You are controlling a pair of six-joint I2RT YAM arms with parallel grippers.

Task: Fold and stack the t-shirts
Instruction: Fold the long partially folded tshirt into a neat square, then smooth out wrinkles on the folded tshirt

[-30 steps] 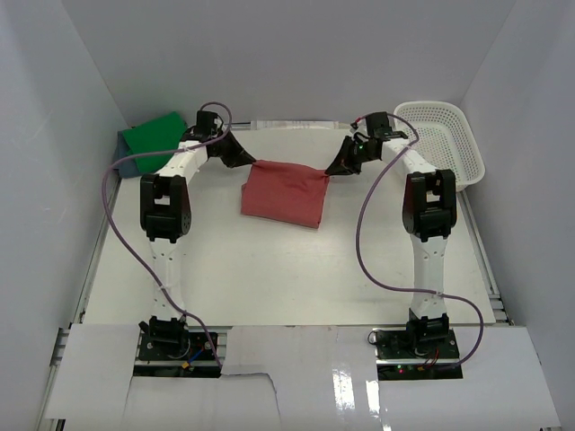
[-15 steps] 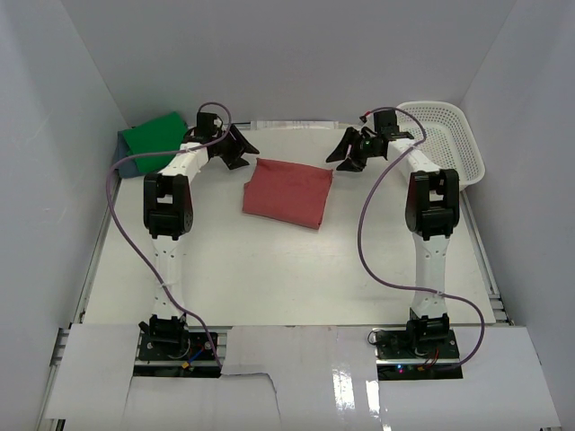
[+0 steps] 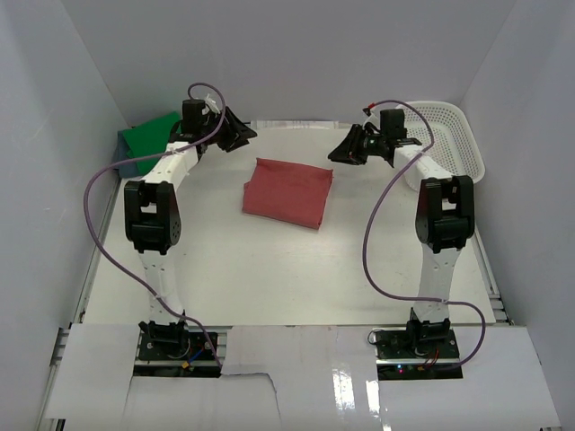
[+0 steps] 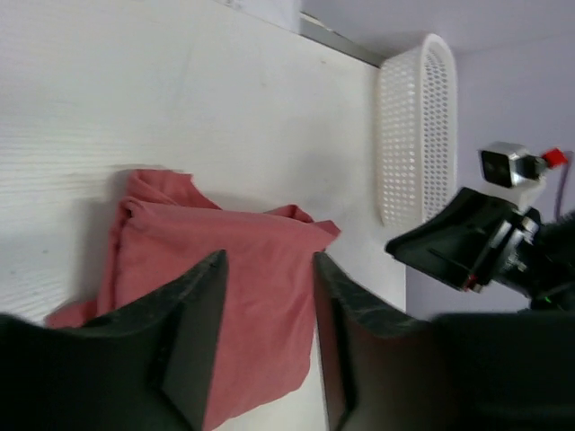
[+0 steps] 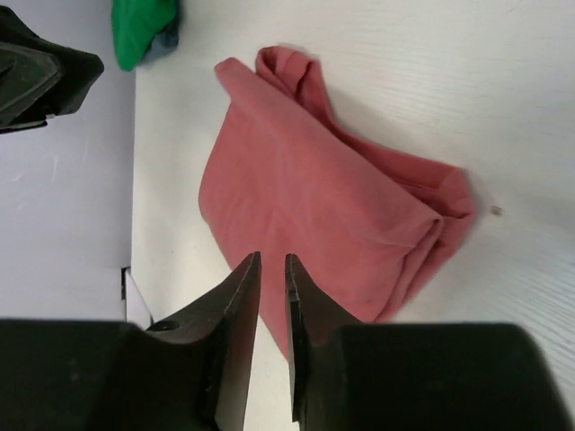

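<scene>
One broad white surface [image 3: 269, 278] carries everything. A white lattice basket [image 3: 454, 135] sits at its 2 o'clock corner, standing upright beside the wall. The brick-red t-shirt [image 3: 287, 190] lies folded into a rough rectangle a little toward 12 o'clock from the middle of the surface, flat, with nothing touching it (one end shows bunched, uneven folds in both wrist views). The bright green t-shirt [image 3: 148, 136] is folded in the 10 o'clock corner, well apart from the red one, and rests on the blue-grey t-shirt [image 3: 130, 167], of which only a strip along the edge peeks out. The left claw [image 3: 241, 133] hangs above the surface at about 11 o'clock of the red t-shirt, its fingers [image 4: 202, 341] spread apart and holding nothing. The right claw [image 3: 341, 151] hangs at about 1 o'clock of the same t-shirt, between it and the basket; its fingers [image 5: 238, 359] stand only a thin slit apart, with nothing between them.
</scene>
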